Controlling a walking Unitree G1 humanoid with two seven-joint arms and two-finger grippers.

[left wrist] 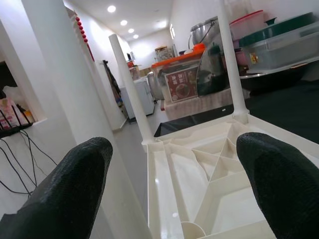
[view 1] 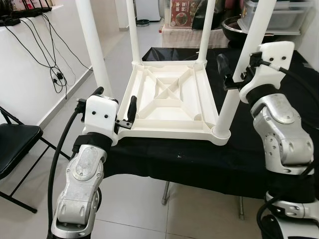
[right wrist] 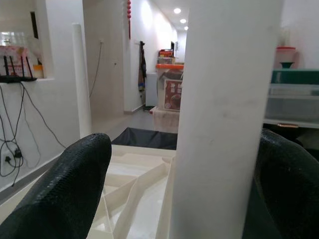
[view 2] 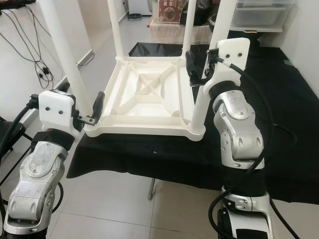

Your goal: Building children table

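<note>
A white plastic children's table (view 1: 167, 94) lies upside down on a black-covered table (view 1: 199, 159), with its white legs pointing up. My left gripper (view 1: 114, 99) is open at the near-left corner, and its black fingers (left wrist: 65, 194) are in front of the near-left leg (view 1: 94, 45). My right gripper (view 2: 204, 69) is open higher up around the near-right leg (view 1: 234, 84). In the right wrist view that leg (right wrist: 219, 119) stands between the two fingers (right wrist: 75, 184), with a gap on one side.
A black folding chair (view 1: 15, 144) stands on the tiled floor at the left, under cables (view 1: 55, 74) hanging on the white wall. Plastic containers (view 1: 281, 17) and a dark bowl (view 1: 232, 25) sit at the back right, behind the black table.
</note>
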